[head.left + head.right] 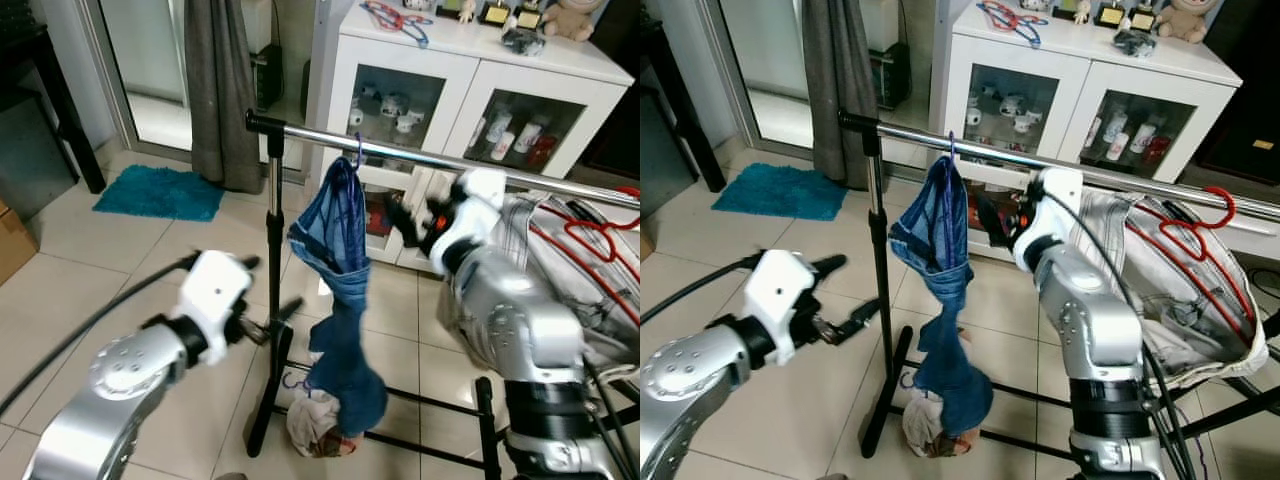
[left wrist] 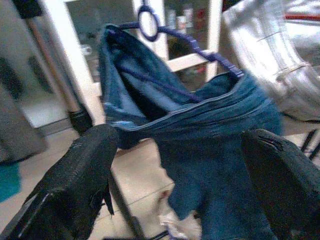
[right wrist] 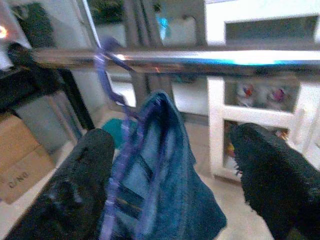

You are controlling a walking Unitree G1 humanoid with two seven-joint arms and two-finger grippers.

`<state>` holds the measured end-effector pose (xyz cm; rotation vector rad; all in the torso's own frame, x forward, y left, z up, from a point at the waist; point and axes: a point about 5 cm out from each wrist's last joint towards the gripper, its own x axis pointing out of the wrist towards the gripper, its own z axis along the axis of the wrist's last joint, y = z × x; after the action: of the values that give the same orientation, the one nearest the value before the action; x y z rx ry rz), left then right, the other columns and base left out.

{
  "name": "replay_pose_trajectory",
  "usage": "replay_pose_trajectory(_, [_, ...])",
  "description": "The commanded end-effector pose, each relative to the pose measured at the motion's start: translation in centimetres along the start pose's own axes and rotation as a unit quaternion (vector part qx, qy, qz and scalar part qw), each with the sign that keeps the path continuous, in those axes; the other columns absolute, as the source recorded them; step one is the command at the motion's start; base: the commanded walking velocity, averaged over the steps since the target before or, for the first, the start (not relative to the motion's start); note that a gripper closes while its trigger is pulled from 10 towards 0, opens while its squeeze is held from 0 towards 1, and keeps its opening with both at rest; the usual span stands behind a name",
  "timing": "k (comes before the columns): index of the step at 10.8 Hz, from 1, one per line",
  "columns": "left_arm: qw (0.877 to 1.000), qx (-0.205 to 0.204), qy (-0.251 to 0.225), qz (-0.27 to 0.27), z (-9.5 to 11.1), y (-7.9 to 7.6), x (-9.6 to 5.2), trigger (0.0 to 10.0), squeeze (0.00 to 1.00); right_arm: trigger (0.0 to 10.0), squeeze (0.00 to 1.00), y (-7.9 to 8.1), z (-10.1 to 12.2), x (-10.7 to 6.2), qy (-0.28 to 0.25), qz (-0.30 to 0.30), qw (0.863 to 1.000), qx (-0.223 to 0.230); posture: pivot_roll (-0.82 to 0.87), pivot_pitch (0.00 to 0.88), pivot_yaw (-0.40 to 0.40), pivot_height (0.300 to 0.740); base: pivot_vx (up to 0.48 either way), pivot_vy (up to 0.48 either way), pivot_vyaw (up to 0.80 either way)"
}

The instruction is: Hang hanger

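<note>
Blue jeans on a purple plastic hanger, hooked over my chrome clothes rail.

The white glass-fronted cabinet (image 1: 470,110) stands behind the chrome clothes rail (image 1: 430,158) and its black upright post (image 1: 272,300). Grey clothes on red hangers (image 1: 1185,235) crowd the rail to my right. The blue jeans (image 1: 340,300) dangle from the purple plastic hanger (image 3: 107,75), hooked on the rail. My right tool (image 1: 405,222) reaches up just beside them, spread wide, empty. My left tool (image 1: 845,300) hovers low beside the post, also wide and empty.
</note>
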<state>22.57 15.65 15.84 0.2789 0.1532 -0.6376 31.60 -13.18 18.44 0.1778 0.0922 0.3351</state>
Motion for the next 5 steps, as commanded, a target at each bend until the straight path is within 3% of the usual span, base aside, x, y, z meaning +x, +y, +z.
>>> replay_pose_trajectory(1, [1.0,0.018,0.004,0.0,0.1,-0.2,-0.6,10.0,0.0,10.0,1.0,1.3,0.1,0.4,0.007,0.022,1.0,0.002,0.1,0.0,-0.087,0.74,0.0,0.0,0.0])
replay_pose_trajectory(5, [0.999,0.026,0.01,-0.029,0.3,-0.7,-0.8,10.0,0.0,10.0,1.0,3.0,-0.7,4.3,0.081,-0.01,0.996,-0.02,0.12,0.0,-0.092,0.74,0.0,0.0,0.0])
